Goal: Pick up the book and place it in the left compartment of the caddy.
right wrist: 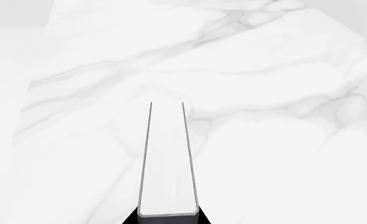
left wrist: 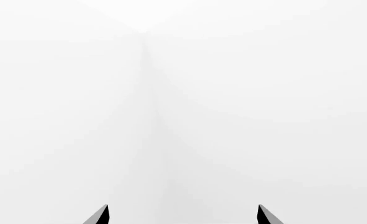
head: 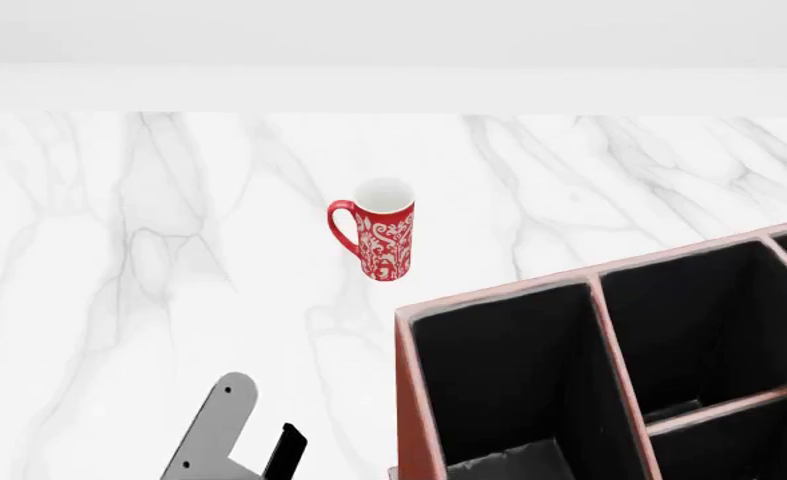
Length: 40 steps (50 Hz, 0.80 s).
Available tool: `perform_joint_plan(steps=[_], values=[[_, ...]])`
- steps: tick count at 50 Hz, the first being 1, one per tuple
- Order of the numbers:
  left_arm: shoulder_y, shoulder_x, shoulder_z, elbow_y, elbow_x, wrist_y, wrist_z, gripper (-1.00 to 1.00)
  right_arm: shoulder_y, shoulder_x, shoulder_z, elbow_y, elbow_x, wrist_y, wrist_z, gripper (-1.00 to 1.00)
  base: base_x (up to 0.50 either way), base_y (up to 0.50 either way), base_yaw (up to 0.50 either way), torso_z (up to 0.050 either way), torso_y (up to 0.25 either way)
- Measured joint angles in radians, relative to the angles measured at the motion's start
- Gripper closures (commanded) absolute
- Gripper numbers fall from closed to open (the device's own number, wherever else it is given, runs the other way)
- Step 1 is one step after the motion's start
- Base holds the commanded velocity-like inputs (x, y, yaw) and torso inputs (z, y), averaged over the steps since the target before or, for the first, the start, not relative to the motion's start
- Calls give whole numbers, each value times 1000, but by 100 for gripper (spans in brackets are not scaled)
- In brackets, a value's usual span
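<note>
The book (right wrist: 168,163) fills the middle of the right wrist view, seen from its white page edge with thin dark covers on both sides. My right gripper (right wrist: 168,220) is shut on it and holds it above the marble counter (right wrist: 276,140); the black fingers press on both covers. The head view shows neither this gripper nor the book. The reddish-brown caddy (head: 407,400) stands at the head view's lower right. Its long left compartment (head: 507,370) is black-lined. In the left wrist view my left gripper (left wrist: 183,215) is open with nothing between the tips, facing a blank white surface.
A red patterned mug (head: 382,232) stands upright on the marble counter (head: 126,260), beyond the caddy's left corner. Two shorter caddy sections (head: 713,320) lie to the right of the long one. Part of my left arm (head: 226,425) shows at the lower left, near the caddy's wall.
</note>
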State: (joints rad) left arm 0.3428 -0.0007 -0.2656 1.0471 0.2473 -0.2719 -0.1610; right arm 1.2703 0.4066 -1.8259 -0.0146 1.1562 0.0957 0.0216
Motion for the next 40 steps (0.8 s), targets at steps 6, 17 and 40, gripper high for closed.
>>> perform_joint_plan(steps=[6,17,40], values=[[2,0,1,0,0,4,-1,-100,0,29,18,-52,-33,-41,47,100,0,0,0,0,2],[4,0,2,0,0,7,-2,-100,3,75,55,-114,-51,-100,85,100,0,0,0,0,1],[-1,0,7,0,1,3,-1,-100,37,181,136,-211,-29,-160,162,100,0,0,0,0,1]])
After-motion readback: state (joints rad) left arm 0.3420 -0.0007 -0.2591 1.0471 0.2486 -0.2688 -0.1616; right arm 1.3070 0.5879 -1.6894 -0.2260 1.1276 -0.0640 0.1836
